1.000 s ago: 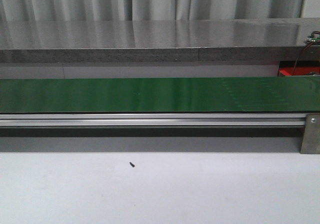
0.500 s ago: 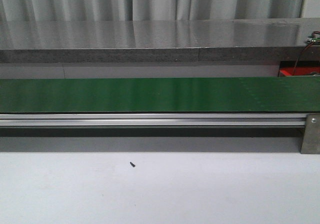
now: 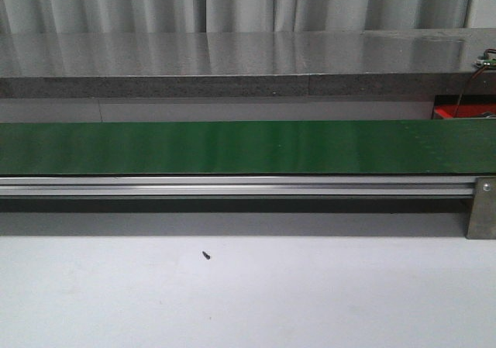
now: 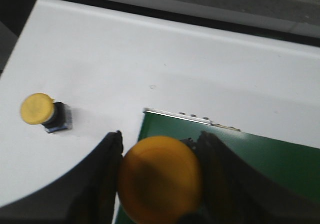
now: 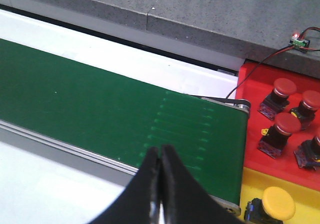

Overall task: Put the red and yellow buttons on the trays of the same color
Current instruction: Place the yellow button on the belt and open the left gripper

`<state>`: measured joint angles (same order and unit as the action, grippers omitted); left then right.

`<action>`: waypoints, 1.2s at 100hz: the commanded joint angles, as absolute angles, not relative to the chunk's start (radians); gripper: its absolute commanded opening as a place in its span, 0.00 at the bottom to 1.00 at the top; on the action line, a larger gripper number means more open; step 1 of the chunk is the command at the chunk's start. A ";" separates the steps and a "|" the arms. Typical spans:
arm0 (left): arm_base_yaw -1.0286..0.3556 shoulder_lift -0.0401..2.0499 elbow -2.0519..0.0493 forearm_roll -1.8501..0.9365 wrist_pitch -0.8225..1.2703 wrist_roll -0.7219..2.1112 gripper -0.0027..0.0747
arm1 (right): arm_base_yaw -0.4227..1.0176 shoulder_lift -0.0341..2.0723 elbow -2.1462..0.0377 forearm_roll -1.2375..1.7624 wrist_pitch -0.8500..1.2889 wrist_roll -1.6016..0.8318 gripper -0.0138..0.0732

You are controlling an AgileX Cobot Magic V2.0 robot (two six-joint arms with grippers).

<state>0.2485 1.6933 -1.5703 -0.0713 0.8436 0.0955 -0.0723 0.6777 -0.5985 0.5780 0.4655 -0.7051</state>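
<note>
While the front view shows mainly the long green conveyor belt (image 3: 248, 147) running across the middle of the frame, with its aluminium rail (image 3: 232, 186) below, a grey stone ledge (image 3: 232, 61) above and a small dark speck (image 3: 206, 255) on the white bench (image 3: 248, 301) in the lower part, the wrist views carry the task's things. In the left wrist view the left gripper (image 4: 159, 176) sits at the bottom centre, its jaws clenched on a yellow button (image 4: 159, 179) whose round cap fills the gap between the dark fingers (image 4: 107, 174). The belt's end shows just behind it, at lower right of that frame. A second yellow button (image 4: 42, 111) lies tipped on its side on the white surface at middle left, well apart from the held one. In the right wrist view the right gripper (image 5: 160, 176) sits at bottom centre over the near edge of the belt, its jaws pressed together with nothing between them. At the right edge of that frame, past the belt's end, a red tray (image 5: 255, 129) holds several red buttons (image 5: 280, 92), and just below it a yellow tray (image 5: 305, 184) holds one yellow-capped button (image 5: 275, 204). A small green circuit board (image 5: 300, 39) with wires sits on the ledge at upper right.
</note>
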 commanded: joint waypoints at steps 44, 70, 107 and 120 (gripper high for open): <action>0.212 1.627 -1.372 -0.075 0.640 0.122 0.18 | -0.075 0.675 -0.624 0.598 0.408 -0.713 0.08; 0.212 1.657 -1.367 -0.075 0.643 0.142 0.19 | -0.075 0.675 -0.624 0.598 0.408 -0.713 0.08; 0.211 1.698 -1.369 -0.075 0.670 0.149 0.47 | -0.075 0.675 -0.624 0.598 0.408 -0.713 0.08; 0.208 1.695 -1.369 -0.077 0.673 0.149 0.73 | -0.075 0.675 -0.624 0.598 0.408 -0.713 0.08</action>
